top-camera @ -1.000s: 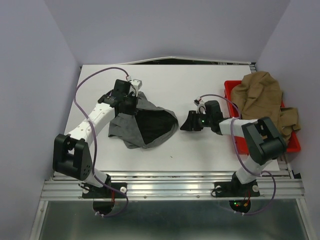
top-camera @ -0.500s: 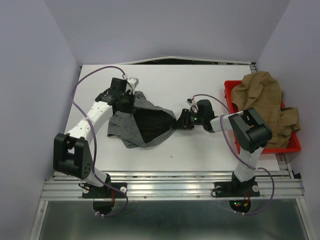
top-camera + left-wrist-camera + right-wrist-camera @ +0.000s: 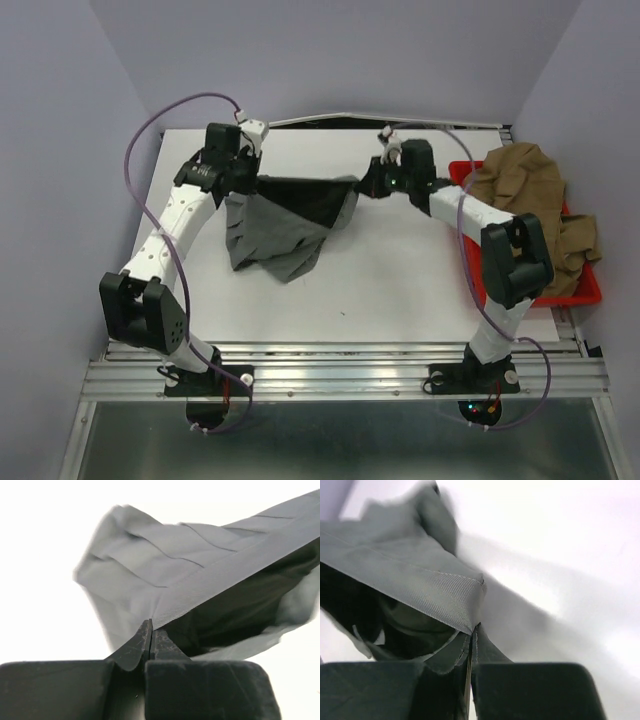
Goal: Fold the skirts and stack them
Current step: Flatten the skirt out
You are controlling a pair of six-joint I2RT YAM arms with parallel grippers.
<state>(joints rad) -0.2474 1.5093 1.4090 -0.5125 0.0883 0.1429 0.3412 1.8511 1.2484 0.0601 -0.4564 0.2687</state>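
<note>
A grey skirt (image 3: 275, 225) with a dark lining hangs stretched between both grippers over the back of the white table (image 3: 400, 280). My left gripper (image 3: 238, 186) is shut on its left waistband corner; the band (image 3: 220, 580) runs up and right from my pinched fingertips (image 3: 150, 630). My right gripper (image 3: 362, 186) is shut on the right waistband corner (image 3: 470, 615). The skirt's lower part drapes down onto the table. A tan skirt (image 3: 525, 195) lies bunched in the red bin (image 3: 590, 292) at the right.
Purple walls close in the table on the left, back and right. The arm bases and a metal rail (image 3: 340, 378) run along the near edge. Cables loop above both arms.
Both grippers have risen and moved toward the back of the table. The right gripper took hold of the skirt's right corner, and the skirt now hangs spread between the two.
</note>
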